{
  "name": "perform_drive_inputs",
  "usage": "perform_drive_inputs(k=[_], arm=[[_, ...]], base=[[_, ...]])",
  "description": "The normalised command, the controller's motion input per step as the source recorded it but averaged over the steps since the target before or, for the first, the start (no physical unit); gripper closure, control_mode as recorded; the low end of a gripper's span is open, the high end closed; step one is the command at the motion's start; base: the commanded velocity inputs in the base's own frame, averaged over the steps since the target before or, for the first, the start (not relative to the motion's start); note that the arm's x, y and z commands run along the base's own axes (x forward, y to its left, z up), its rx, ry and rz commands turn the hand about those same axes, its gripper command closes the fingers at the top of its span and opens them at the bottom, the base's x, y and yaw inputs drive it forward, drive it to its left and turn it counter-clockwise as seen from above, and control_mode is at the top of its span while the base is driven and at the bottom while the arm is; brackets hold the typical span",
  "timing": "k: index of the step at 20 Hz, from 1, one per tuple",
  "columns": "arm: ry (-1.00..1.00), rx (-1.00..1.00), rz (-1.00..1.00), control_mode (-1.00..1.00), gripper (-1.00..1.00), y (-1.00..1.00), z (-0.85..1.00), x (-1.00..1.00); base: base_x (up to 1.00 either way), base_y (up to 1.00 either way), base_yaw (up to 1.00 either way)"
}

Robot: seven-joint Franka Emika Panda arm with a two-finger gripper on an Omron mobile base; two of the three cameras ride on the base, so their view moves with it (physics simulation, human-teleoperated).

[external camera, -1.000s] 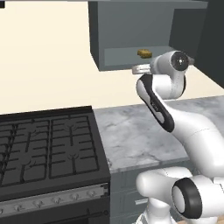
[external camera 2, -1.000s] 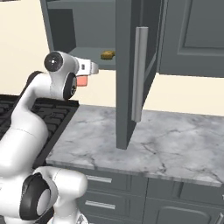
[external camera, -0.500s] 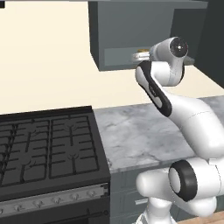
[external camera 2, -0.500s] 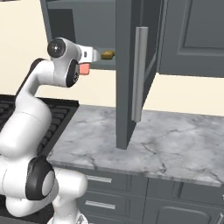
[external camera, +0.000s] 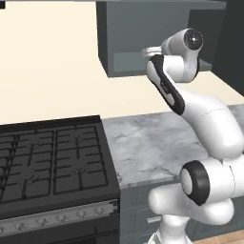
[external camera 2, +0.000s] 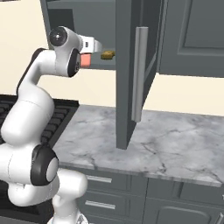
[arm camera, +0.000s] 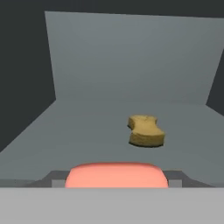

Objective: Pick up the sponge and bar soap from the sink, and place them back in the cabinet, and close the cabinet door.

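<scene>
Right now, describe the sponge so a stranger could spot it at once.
Look inside the open cabinet above the counter. On its grey shelf lies the sponge, a chunky mustard block with a pinched waist. The soap is pink, flat, and in the gripper.

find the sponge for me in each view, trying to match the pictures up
Left base view: I can't make the sponge out; the arm covers that part of the cabinet.
Right base view: sponge on the cabinet shelf, just left of the open cabinet door.
Hand view: right of centre on the shelf floor.
Shared landmark: the cabinet.
</scene>
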Motion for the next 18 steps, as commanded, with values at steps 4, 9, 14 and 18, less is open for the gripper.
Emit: perform_drive_inputs(k=[4, 9, 14, 18], arm=[[-0.03, 0.00, 0.01, -1.00, 1.00, 0.00, 0.00, 0.32], [-0.02, 0.00, 0.03, -1.00, 1.00, 0.00, 0.00, 0.41], [0.00, 0.00, 0.01, -1.00, 1.00, 0.00, 0.00, 0.43], [0.00, 0.00, 0.02, -1.00, 1.00, 0.00, -0.01, 0.39]], base=[[0.00, 0.00, 0.00], [0.00, 0.00, 0.00], [0.00, 0.00, 0.00], [0.00, 0.00, 0.00]])
